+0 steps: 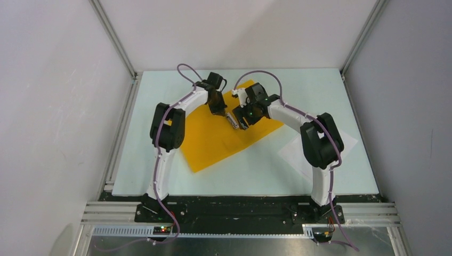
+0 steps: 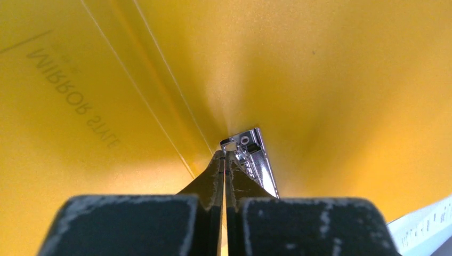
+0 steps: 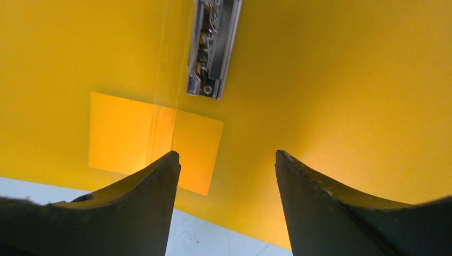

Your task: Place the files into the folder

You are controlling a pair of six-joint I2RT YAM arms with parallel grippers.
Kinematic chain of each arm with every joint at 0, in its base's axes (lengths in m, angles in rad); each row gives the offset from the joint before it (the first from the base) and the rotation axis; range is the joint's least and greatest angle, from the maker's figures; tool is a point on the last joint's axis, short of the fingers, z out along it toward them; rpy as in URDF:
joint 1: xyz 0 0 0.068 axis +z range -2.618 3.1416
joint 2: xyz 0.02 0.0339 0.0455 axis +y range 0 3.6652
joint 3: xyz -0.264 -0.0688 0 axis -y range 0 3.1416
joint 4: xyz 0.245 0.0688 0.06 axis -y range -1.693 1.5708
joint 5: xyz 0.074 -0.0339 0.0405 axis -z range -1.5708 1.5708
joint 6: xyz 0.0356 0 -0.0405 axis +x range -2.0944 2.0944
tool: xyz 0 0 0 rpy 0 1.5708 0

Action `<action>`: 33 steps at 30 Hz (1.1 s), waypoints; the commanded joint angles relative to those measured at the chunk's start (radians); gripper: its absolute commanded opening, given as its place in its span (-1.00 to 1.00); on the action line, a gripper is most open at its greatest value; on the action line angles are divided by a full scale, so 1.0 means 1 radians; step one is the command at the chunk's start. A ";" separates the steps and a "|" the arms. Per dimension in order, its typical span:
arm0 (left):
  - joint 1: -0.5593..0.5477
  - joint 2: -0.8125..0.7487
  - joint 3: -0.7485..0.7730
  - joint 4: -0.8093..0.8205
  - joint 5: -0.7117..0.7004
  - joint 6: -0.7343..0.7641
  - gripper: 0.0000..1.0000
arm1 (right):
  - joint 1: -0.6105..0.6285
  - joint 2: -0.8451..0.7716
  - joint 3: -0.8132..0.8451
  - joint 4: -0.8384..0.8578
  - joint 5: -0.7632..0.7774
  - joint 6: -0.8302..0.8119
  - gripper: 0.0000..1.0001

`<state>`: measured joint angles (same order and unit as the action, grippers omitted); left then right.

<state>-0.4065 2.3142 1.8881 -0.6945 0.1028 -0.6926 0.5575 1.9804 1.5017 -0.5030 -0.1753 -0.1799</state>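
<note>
The orange-yellow folder (image 1: 213,138) lies open and flat on the table, with a metal clip bar (image 1: 233,120) along its middle. My left gripper (image 1: 219,111) is shut, its tips (image 2: 224,154) touching the near end of the clip (image 2: 256,154). My right gripper (image 1: 242,124) is open and empty (image 3: 226,154), hovering over the folder (image 3: 330,80) near its edge, short of the clip's other end (image 3: 213,48). The files (image 1: 293,152), white sheets, lie on the table to the right of the folder, partly under my right arm.
A lighter orange rectangle (image 3: 154,141) shows on the folder next to my right fingers. The pale table (image 3: 202,240) borders the folder's edge. Aluminium frame posts and white walls enclose the table. A white printed edge (image 2: 421,224) shows at the lower right of the left wrist view.
</note>
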 commanded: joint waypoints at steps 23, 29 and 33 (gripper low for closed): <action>-0.007 0.032 0.006 -0.033 -0.005 -0.064 -1.00 | 0.114 0.139 0.123 0.118 0.027 -0.074 -0.89; -0.005 0.032 0.009 -0.034 -0.005 -0.063 -1.00 | 0.114 0.151 0.126 0.109 0.049 -0.081 -0.86; -0.004 0.033 0.008 -0.033 -0.008 -0.062 -1.00 | 0.114 0.168 0.139 0.096 0.056 -0.094 -0.84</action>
<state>-0.4129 2.3249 1.9038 -0.7055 0.0937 -0.7437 0.6666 2.1300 1.5883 -0.3965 -0.1402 -0.2634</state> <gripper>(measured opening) 0.003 0.069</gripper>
